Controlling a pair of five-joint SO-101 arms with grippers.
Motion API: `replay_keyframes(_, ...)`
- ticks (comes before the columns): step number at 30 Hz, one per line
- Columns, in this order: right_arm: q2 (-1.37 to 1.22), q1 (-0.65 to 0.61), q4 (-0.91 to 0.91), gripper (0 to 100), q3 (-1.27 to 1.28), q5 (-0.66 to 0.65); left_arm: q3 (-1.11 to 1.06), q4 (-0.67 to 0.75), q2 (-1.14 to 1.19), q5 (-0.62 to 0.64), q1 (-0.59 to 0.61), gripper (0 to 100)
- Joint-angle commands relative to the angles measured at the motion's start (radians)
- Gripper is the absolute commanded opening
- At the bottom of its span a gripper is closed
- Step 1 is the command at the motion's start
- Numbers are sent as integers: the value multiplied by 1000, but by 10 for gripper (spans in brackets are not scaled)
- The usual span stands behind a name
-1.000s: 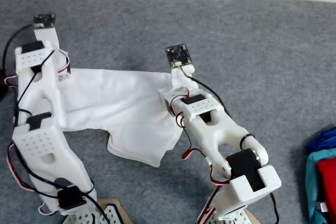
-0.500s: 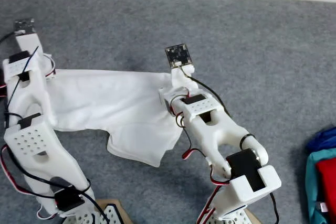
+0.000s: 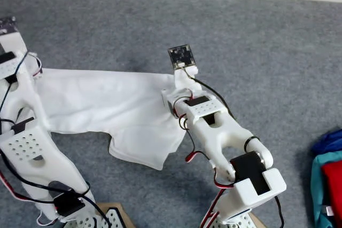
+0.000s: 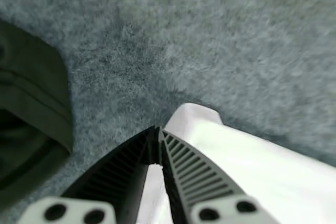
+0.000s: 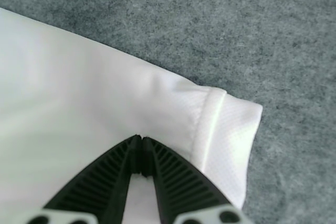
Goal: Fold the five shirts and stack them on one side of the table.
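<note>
A white shirt (image 3: 107, 105) lies stretched across the grey table (image 3: 267, 52). The left gripper (image 4: 157, 135) and right gripper (image 5: 140, 145) each pinch shut on opposite ends of its far edge, apparently to spread it flat for folding.

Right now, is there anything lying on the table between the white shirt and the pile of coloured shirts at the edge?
Nothing loose lies between the white shirt and the pile, just grey table. Only the right arm stands across that stretch, its jaws shut on the shirt.
</note>
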State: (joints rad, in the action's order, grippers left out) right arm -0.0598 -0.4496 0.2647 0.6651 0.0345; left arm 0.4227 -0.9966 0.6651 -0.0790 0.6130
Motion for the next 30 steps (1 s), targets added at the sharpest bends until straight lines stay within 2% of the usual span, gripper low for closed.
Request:
replay_keyframes(1, 5, 19, -13, 8, -22, -11, 148, -201, -51, 121, -53, 10)
replay_keyframes(4, 5, 19, -13, 8, -22, -11, 193, -362, -50, 209, -104, 7)
replay_keyframes(7, 5, 19, -13, 8, -24, -12, 168, -466, -30, 258, -170, 7)
replay_keyframes(9, 5, 21, -13, 8, -22, -12, 114, -465, 16, 273, -206, 7)
replay_keyframes(13, 8, 35, -12, 8, -22, -12, 79, -362, 148, 285, -237, 7)
replay_keyframes(23, 10, 85, -12, 8, -30, -12, 151, -413, 186, 285, -219, 7)
replay_keyframes(30, 16, 188, -12, 8, -31, -12, 151, -411, 188, 285, -217, 7)
